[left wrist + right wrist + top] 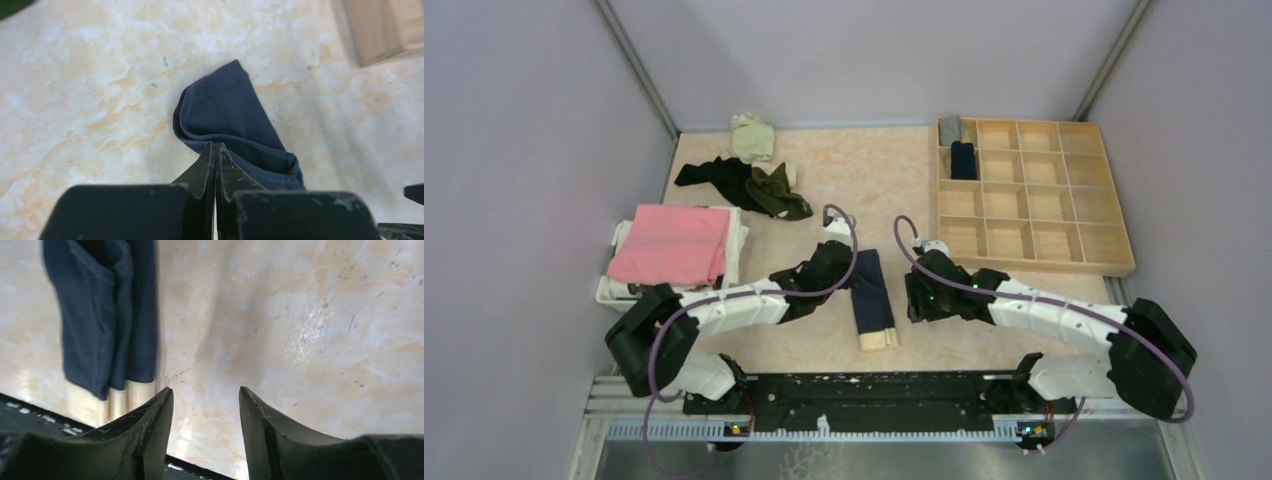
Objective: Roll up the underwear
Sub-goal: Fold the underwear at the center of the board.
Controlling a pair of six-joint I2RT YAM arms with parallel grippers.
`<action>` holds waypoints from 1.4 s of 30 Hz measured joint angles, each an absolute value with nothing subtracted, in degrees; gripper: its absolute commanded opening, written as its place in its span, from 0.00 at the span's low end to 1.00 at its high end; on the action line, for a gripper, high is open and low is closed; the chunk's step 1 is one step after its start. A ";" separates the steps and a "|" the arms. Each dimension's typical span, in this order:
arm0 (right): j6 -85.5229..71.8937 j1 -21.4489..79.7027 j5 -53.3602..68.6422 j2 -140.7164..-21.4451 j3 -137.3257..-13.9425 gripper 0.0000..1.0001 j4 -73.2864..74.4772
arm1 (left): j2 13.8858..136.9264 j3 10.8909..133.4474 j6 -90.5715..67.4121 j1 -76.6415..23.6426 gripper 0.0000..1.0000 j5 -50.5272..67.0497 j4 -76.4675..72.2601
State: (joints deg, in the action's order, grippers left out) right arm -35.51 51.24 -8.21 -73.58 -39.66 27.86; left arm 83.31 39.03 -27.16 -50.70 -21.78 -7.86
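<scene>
Left end effector (216,146): fingers pressed fully together, tips at the folded edge of the navy underwear (225,110); whether cloth is pinched cannot be told. Navy underwear: long folded strip, beige waistband (879,340) toward the arm bases, flat on the marbled desk (864,165) between both arms. Right end effector (205,390): partly spread, nothing held, just beside the strip. Farther back: olive and black underwear heap (764,188). Left: pink folded cloth (672,243). Right: wooden divider tray (1079,262), grey roll (950,129) and navy roll (963,160) in its far-left compartments.
</scene>
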 measured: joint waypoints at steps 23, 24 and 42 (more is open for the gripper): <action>-46.17 52.38 8.73 -73.36 -32.99 0.78 12.03 | 62.96 29.93 -36.01 -50.70 0.00 -23.64 0.56; -46.09 52.38 8.69 -74.17 -32.99 0.77 12.05 | 62.96 29.93 -36.07 -50.70 0.00 -23.59 0.56; -44.07 52.66 9.93 -79.33 -34.22 0.26 10.39 | 63.29 29.61 -36.12 -50.70 0.00 -23.40 0.62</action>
State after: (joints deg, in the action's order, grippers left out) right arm -44.07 52.66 9.93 -79.33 -34.22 10.39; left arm 63.29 29.61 -36.12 -50.70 -23.40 0.62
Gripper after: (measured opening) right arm 0.329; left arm 0.005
